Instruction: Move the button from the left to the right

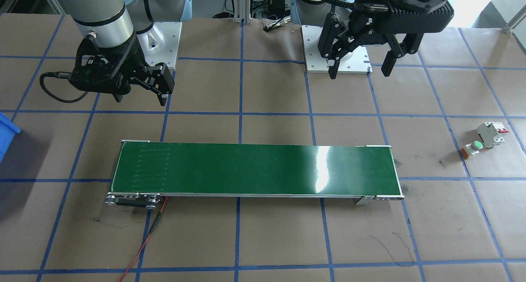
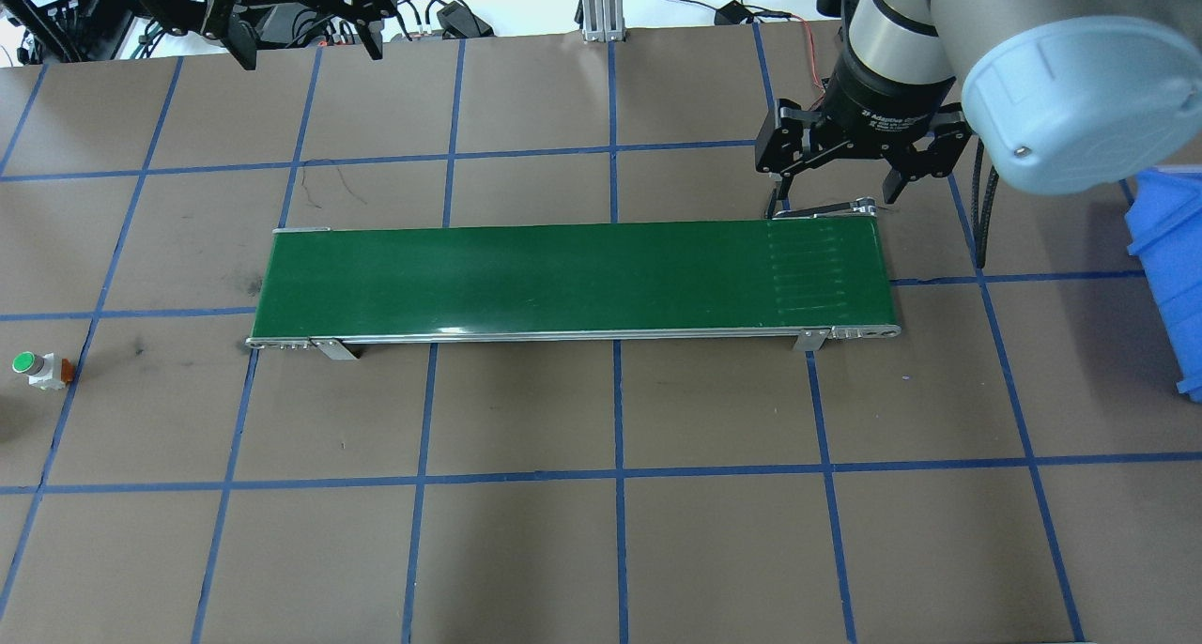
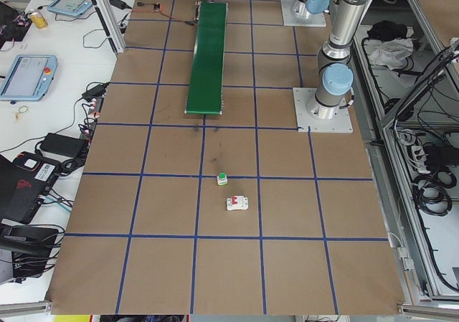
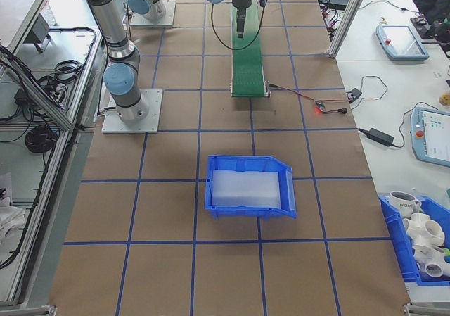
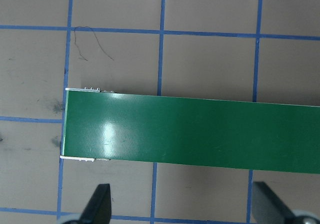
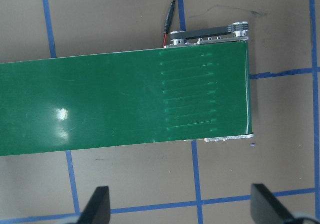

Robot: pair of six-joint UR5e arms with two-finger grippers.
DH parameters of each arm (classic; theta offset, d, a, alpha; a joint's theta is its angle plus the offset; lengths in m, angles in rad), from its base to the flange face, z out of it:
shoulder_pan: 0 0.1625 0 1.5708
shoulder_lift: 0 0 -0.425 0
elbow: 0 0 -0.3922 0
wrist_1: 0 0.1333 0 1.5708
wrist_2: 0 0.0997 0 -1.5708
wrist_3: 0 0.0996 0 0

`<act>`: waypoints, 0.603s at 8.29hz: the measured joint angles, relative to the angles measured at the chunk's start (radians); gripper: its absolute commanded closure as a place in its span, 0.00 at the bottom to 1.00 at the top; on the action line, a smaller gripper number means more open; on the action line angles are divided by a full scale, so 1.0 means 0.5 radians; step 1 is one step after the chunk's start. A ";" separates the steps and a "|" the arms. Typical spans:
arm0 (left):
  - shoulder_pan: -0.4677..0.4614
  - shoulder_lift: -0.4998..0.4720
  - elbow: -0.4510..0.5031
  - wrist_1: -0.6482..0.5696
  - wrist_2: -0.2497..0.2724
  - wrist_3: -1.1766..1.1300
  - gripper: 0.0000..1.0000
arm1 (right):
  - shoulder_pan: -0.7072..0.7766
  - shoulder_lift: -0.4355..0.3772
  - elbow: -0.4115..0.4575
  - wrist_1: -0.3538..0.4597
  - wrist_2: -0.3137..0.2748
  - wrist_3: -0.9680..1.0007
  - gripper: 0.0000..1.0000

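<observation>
One button (image 1: 473, 147), green cap, white body, orange base, stands upright on the brown table (image 1: 271, 241) at the robot's left end, about 3 o'clock in the front view, just beside one white circuit breaker (image 1: 491, 134) w/ red toggles. One green conveyor belt (image 1: 254, 170) spans the table centre, bare. Two grippers: left gripper (image 1: 357, 68) hangs at 1 o'clock, fingers spread, holding nothing, well apart from the button. Right gripper (image 2: 831, 198) hovers over the belt's far-end corner, fingers spread, holding nothing. One blue bin (image 4: 249, 186) sits at the robot's right end. Red wire (image 1: 144, 241) trails from the belt's motor end.
</observation>
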 measured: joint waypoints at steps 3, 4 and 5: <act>0.015 -0.010 -0.002 0.000 -0.024 0.060 0.00 | 0.000 0.000 0.000 0.000 0.000 0.000 0.00; 0.022 -0.008 -0.004 0.001 -0.023 0.133 0.00 | 0.000 0.000 0.001 0.000 0.000 0.000 0.00; 0.030 -0.005 -0.005 0.001 -0.018 0.237 0.00 | 0.000 0.000 0.001 0.000 -0.001 0.000 0.00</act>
